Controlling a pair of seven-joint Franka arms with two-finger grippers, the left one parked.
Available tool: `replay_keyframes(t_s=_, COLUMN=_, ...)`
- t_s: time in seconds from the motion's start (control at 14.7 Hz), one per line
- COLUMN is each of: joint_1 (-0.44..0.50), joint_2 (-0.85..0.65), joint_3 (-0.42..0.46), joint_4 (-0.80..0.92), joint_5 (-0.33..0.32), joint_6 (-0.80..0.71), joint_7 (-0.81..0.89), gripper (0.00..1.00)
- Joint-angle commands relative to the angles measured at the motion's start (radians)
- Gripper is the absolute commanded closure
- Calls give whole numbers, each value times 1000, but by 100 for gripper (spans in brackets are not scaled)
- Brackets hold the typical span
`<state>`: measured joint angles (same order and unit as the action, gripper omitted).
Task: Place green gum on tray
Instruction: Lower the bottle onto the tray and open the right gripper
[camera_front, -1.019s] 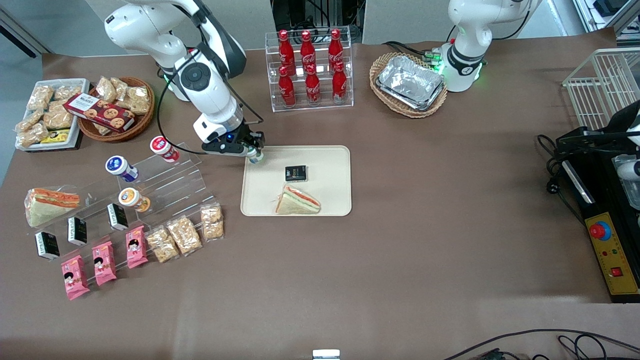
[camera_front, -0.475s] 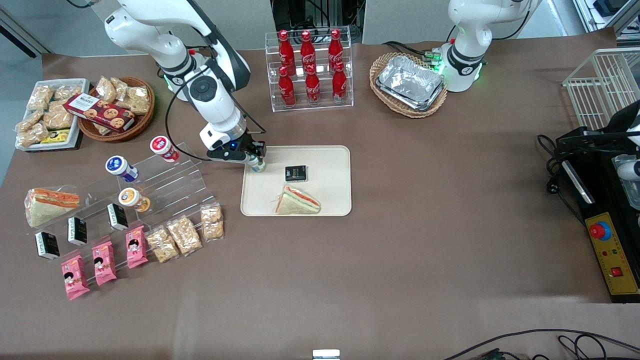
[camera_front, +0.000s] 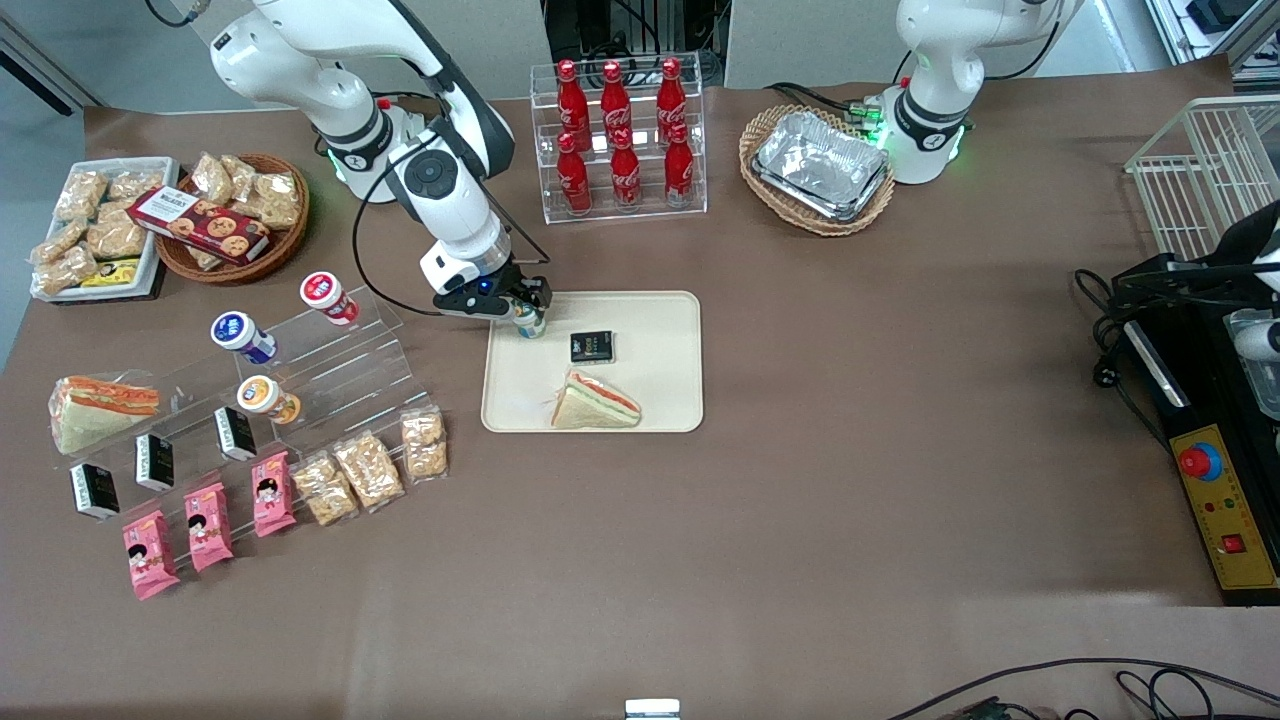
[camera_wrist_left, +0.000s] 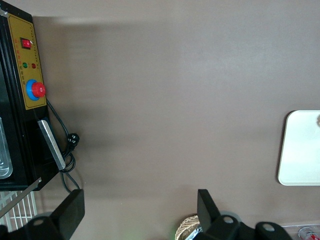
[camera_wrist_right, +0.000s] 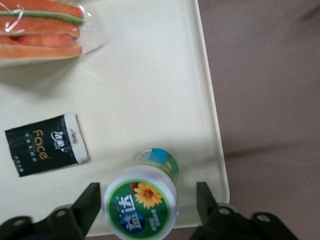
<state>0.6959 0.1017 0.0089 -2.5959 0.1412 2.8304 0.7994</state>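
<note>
The gripper (camera_front: 524, 312) hangs over the tray (camera_front: 660, 400), near the tray's corner that points toward the working arm's base. In the right wrist view the green gum (camera_wrist_right: 142, 200) stands between the two fingers (camera_wrist_right: 86, 206), lid toward the camera and long axis roughly vertical. The fingers sit a little clear of the lid on either side, so the gripper looks apart rather than clamped, though contact lower on the bottle is hidden by the lid. The bottle's base seems to rest on or just above the tray floor, close inside the rim; which of the two I cannot say for sure.

Read as a clock face in the front view, with the bottle at the centre, the black sachet (camera_front: 591, 346) lies at about four o'clock, near but apart. The wrapped sandwich (camera_front: 594, 400) lies at about five o'clock, nearer the front camera. Both rest inside the tray.

If the bottle is indeed down, the coming move is judged to be a straight lift of the gripper along the bottle's axis. Any sideways drift risks tipping the bottle against the nearby rim.
</note>
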Motion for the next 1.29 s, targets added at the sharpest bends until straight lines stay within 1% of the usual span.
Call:
replay_keyframes(t_s=0.0, joint_1=4, joint_2=-8, joint_3=-7, joint_4=3, joint_5=1, joint_6=18, joint_7=10, gripper=0)
replay_keyframes(t_s=0.27, joint_1=-4, joint_2=-49, joint_3=-9, joint_4=26, joint_5=1, joint_6=-14, joint_7=4, gripper=0)
replay_keyframes(t_s=0.41, joint_1=-7, joint_2=-69, joint_3=-10, joint_4=58, joint_5=1, joint_6=-78, joint_7=3, gripper=0)
replay_keyframes(t_s=0.81, joint_1=-32, joint_2=-183, joint_3=-17, joint_4=296, joint_5=1, joint_6=-549, joint_7=3, gripper=0)
replay_keyframes(t_s=0.95, joint_1=-33, joint_2=-206, joint_3=-17, joint_4=411, joint_5=1, joint_6=-687, joint_7=6, gripper=0)
replay_keyframes(t_s=1.09, joint_1=-52, joint_2=-217, joint_3=-20, joint_4=555, joint_5=1, joint_6=-860, joint_7=0, gripper=0)
replay_keyframes(t_s=1.22, joint_1=-50, joint_2=-227, joint_3=-17, joint_4=673, joint_5=-12, joint_6=-1015, joint_7=1, gripper=0)
